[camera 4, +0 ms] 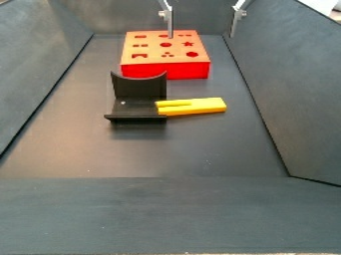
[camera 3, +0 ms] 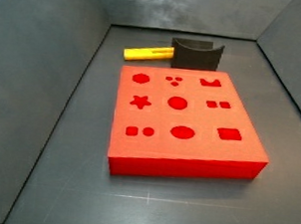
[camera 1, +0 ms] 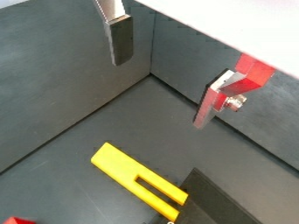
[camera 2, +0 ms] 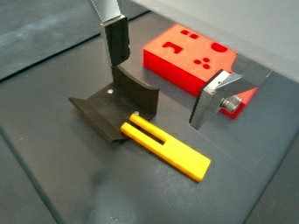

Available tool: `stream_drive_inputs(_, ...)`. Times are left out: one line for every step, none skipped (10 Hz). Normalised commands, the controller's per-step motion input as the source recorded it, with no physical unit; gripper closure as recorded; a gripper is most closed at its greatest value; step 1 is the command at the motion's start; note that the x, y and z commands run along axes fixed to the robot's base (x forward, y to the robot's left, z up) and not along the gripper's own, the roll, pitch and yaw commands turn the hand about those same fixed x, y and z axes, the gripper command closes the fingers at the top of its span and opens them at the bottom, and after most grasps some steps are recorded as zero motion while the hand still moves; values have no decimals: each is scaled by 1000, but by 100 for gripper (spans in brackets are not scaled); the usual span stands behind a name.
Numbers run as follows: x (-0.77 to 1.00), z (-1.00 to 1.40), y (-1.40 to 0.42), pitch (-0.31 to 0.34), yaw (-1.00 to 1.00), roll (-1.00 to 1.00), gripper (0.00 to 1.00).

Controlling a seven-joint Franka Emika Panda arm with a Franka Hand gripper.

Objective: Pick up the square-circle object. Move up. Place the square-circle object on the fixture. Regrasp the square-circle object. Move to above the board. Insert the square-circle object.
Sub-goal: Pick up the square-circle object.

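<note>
The square-circle object [camera 2: 170, 147] is a yellow two-pronged peg lying flat on the floor. Its pronged end touches the base of the dark fixture [camera 2: 117, 105]. Both side views show the peg [camera 3: 148, 53] [camera 4: 190, 106] beside the fixture [camera 3: 196, 52] [camera 4: 134, 95]. The red board [camera 3: 185, 122] [camera 4: 167, 53] [camera 2: 187, 57] lies flat next to the fixture. My gripper [camera 2: 166, 74] [camera 1: 167, 70] [camera 4: 202, 10] is open and empty, raised above the board's edge and the fixture. Its silver fingers [camera 2: 115, 44] stand wide apart. The peg [camera 1: 138, 179] also shows below the gripper in a wrist view.
Dark grey walls [camera 3: 65, 56] [camera 4: 266, 70] enclose the floor on all sides. The board takes up much of the floor at one end. The floor [camera 4: 160, 159] on the far side of the fixture from the board is bare.
</note>
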Motion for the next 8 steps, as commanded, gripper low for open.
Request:
stream_drive_inputs(0, -306, 0, 0, -1000, 0, 0)
stream_drive_inputs(0, -371, 0, 0, -1000, 0, 0)
stream_drive_inputs(0, -454, 0, -19, -1000, -4, 0)
stream_drive_inputs(0, -486, 0, -41, -1000, -11, 0)
stream_drive_inputs(0, -497, 0, -59, -1000, -17, 0)
stream_drive_inputs(0, -511, 0, -77, -1000, -21, 0)
stream_drive_inputs(-9, -554, -6, -127, -1000, -40, 0)
stream_drive_inputs(-23, -563, -9, -141, -1000, -40, 0)
